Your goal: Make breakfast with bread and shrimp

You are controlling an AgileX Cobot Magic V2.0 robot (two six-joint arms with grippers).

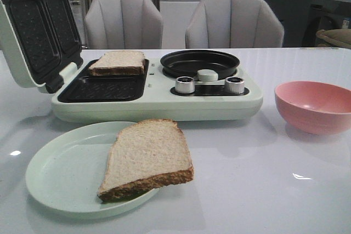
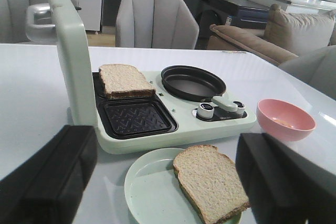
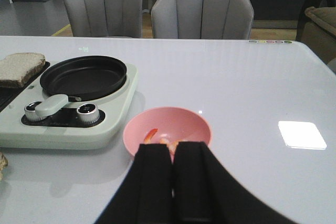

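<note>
From the front view I see one bread slice (image 1: 147, 157) lying on the plate (image 1: 60, 173) at lower left, its right edge hanging past the rim over the tabletop (image 1: 263, 190). A second slice (image 1: 118, 63) sits in the rear well of the cooker (image 1: 159, 100), left of centre, with the front well bare and the lid (image 1: 35, 31) standing open at upper left. The pan (image 1: 199, 63) is empty at centre. The bowl (image 1: 313, 106) is at the right edge; from here I cannot see inside it. Neither claw shows in this view.

In the left wrist view, my left claw (image 2: 163, 182) is spread wide, its dark fingers at the lower corners, holding nothing. The plate slice lies between them at lower centre, the cooker beyond.

In the right wrist view, my right claw (image 3: 173, 187) is pressed together at bottom centre, nothing visibly pinched. Just past its tips is the bowl, with the shrimp (image 3: 160, 139) showing in it, partly hidden by the fingers.

I judge the bread light, soft and easily dented, so I would take it by the firmer crust at the overhanging edge. The shrimp look small, slick and curled; I would pinch one across its thickest part, gently.
</note>
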